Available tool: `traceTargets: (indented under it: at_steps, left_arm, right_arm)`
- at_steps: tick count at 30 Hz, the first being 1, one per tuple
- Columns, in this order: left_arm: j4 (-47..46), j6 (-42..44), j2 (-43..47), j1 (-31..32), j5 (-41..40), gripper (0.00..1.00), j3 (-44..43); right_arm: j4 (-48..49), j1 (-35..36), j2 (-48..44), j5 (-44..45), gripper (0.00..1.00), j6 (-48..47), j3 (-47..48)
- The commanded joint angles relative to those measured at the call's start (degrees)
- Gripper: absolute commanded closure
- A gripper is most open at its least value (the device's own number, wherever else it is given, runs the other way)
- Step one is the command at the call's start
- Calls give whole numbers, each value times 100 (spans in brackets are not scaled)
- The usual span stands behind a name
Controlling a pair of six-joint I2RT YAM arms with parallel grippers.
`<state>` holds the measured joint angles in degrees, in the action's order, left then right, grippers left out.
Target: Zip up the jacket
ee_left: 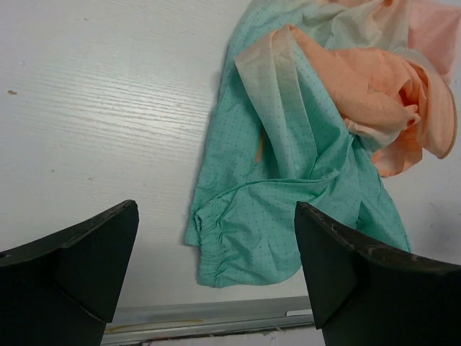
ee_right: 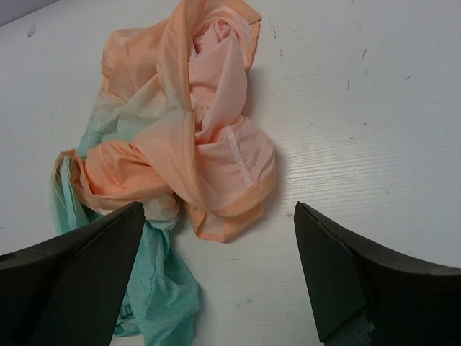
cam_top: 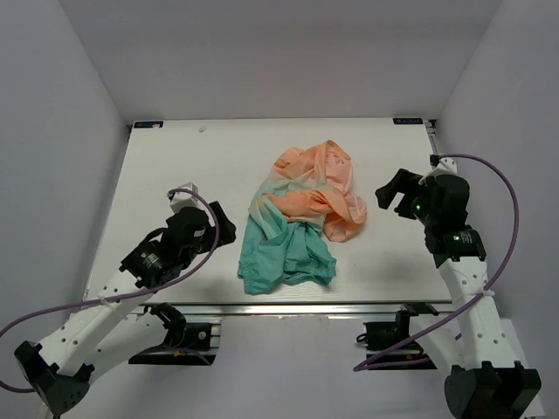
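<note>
**Jacket bunched mid-desk, both hands open and clear of it**

Top view:
- The jacket (cam_top: 301, 223) is a crumpled heap on the desk (cam_top: 175, 166), slightly right of centre. The peach-orange part lies toward the far side and the teal part toward the near edge.
- The left hand (cam_top: 220, 230) sits left of the teal end, near it but apart.
- The right hand (cam_top: 397, 194) sits right of the orange end, just beside it, with a gap of bare desk between.
- Only this view shows both arms at once, along with the purple cables (cam_top: 507, 227) looping off each arm.

Left wrist view:
- The fingers (ee_left: 86, 259) are spread wide with nothing gripped.
- It shows detail the top view lacks. The teal cloth has a fine dot print, and a gathered elastic cuff (ee_left: 216, 245) lies close to the metal rail (ee_left: 216, 317) at the desk's near edge.
- A pale fold crosses the teal, with orange bunched up at upper right.
- There is a short orange streak (ee_left: 259, 150) on the teal. I can't tell what it is.

Right wrist view:
- These fingers are also wide apart and hold nothing.
- It shows the orange side. An orange band (ee_right: 189, 122) runs down through twisted peach folds, and a teal tail trails off at lower left.
- I can't tell whether that band is the zipper.
- Small dark scuffs (ee_right: 349, 83) mark the desk.
</note>
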<state>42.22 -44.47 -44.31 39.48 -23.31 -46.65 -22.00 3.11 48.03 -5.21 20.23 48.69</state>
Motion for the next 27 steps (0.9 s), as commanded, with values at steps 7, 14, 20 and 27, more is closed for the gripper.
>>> traceTargets:
  at_steps: [7, 14, 20, 27]
  left_arm:
    - [-802, 130, -542, -2, 275, 2, 131]
    - [-1857, 1114, -2078, -125, 1, 2, -1010]
    - [-1919, 2099, -4829, -512, 941, 2, -3356]
    - [-1463, 2820, -7695, -538, 1065, 2, -6055]
  right_arm:
    - [363, -4, -110, -51, 11, 95, -193]
    - [-41, -4, 522, -76, 11, 253, 62]
    - [29, -4, 1373, -533, 11, 323, 220]
    - [696, 118, 2579, -481, 11, 719, 422]
